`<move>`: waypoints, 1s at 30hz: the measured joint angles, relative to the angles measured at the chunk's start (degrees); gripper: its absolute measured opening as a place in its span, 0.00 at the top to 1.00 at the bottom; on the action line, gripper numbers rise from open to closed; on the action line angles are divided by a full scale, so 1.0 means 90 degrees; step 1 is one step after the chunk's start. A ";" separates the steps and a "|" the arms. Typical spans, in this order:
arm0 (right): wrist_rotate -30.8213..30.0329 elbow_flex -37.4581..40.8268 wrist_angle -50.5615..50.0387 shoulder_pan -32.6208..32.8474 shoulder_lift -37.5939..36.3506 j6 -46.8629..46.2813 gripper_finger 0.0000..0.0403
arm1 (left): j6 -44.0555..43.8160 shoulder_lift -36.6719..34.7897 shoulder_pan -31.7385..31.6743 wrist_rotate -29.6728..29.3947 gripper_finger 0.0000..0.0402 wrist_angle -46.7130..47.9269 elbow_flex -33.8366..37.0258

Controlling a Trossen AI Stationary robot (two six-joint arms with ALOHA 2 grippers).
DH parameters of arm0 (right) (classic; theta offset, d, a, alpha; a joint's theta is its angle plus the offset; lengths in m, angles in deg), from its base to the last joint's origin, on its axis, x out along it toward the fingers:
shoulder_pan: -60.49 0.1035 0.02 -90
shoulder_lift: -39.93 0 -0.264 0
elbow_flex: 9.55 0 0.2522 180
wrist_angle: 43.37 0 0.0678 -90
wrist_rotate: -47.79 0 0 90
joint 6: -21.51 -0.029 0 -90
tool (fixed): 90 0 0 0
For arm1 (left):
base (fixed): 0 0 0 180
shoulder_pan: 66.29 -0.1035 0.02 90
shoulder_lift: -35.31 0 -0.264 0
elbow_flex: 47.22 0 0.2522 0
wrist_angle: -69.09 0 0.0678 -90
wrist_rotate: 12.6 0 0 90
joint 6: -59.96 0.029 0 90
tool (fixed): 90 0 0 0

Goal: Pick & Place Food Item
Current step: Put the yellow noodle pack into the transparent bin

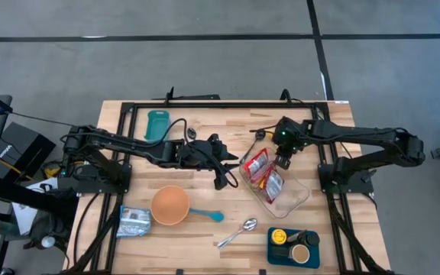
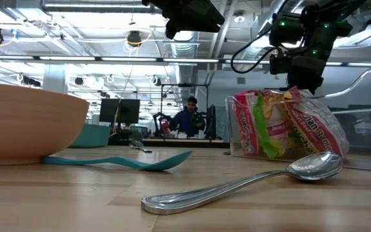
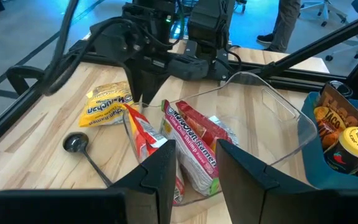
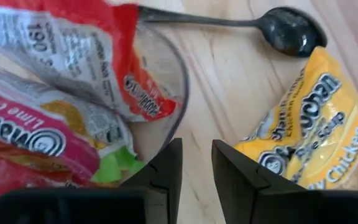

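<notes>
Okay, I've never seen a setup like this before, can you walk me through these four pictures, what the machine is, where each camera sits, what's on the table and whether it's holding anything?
It is a robot with two dark arms at a wooden table, each ending in a two-finger gripper.

One picture looks straight down from above. One sits at table height. The other two come from cameras on each wrist, looking past that arm's own fingers.

From above, the left gripper hangs mid-table and the right gripper hangs over a clear plastic container that holds ramen packets. Both have a small gap between the fingers, and neither holds anything.

Also on the table: an orange bowl, a teal spoon, a metal spoon, a silvery packet, a teal tray and a blue tray of small items. The wrist views show a yellow chicken soup packet beside the container.
</notes>
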 joint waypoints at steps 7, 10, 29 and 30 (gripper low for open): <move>-0.0021 0.0000 -0.0053 -0.0344 -0.0002 0.0860 0.80 | 0.0000 0.0000 0.0000 0.0000 0.73 0.0001 0.0000; -0.0041 0.0000 -0.0295 -0.0406 -0.0001 0.1593 0.80 | 0.0000 0.0000 0.0000 0.0000 0.73 0.0001 0.0000; -0.0187 0.0000 -0.0463 -0.0345 -0.0002 0.2856 0.73 | 0.0002 0.0000 0.0000 0.0000 0.73 0.0006 0.0000; -0.0187 0.0000 -0.0441 -0.0345 -0.0002 0.2865 0.70 | 0.0002 0.0000 0.0000 0.0000 0.73 0.0006 0.0000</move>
